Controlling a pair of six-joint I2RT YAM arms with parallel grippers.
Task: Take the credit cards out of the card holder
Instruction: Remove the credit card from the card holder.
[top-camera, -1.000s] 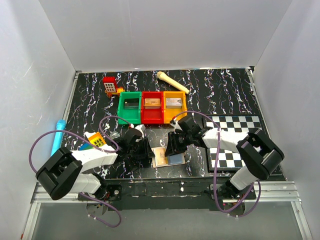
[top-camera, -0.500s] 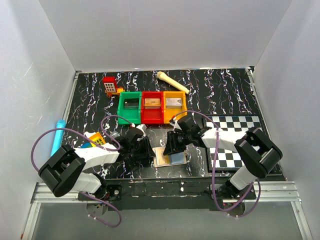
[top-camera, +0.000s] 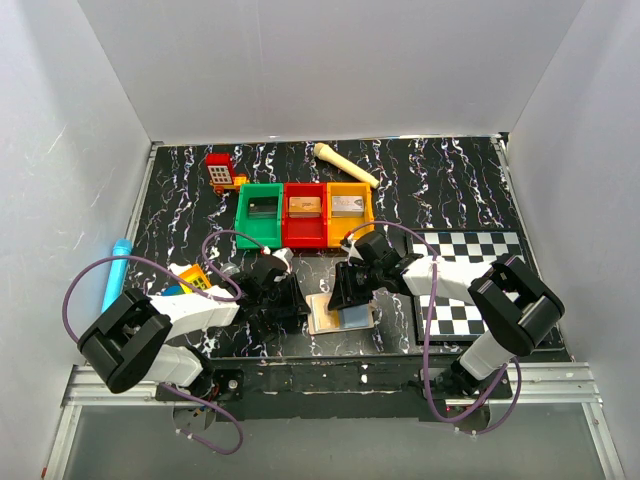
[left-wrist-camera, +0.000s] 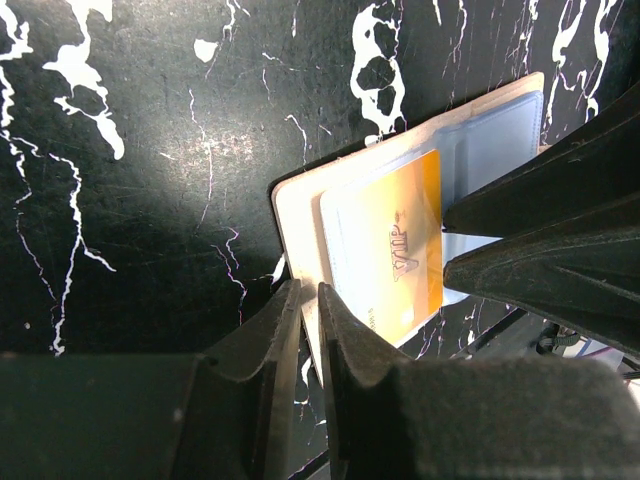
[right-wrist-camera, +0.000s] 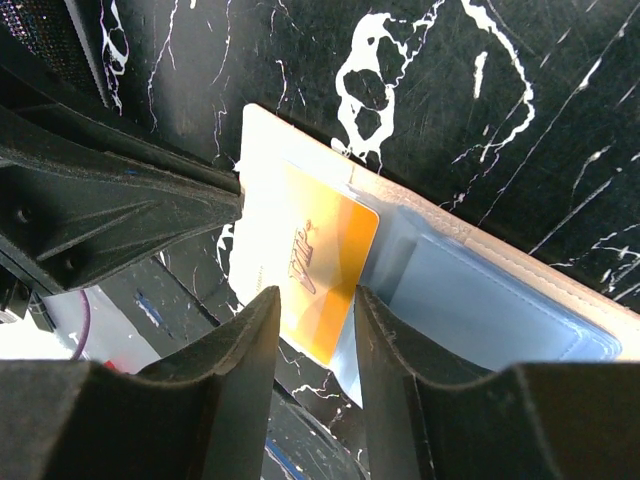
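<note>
The card holder (left-wrist-camera: 296, 215) lay open and flat on the bench (left-wrist-camera: 150, 200). Its tan rim ran into the slit between the left fingers (left-wrist-camera: 262, 345), which were drawn almost together on that rim. The right fingers (right-wrist-camera: 245, 370) stood about half open, tips down beside the yellow VIP card (left-wrist-camera: 400, 240), with no grip on it evident. The card lay on the leaf nearest the left fingers. Whether a pocket retained it could not be determined.

Handling: the holder was judged light, thin and pliable, and likely to slide or fold unless pinned. The rim was the sound place to hold it. The card was judged stiff, slick and flush with the lining, so an exposed end offered the only purchase.

Surface: the black marbled bench showed a gloss and probably gave little friction.

Room: both sets of fingers met tip to tip over the holder, leaving little clearance. Three coloured bins (top-camera: 306, 242) stood beyond the fingertips, and a chequered board (top-camera: 480, 245) lay outboard of the right fingers.
</note>
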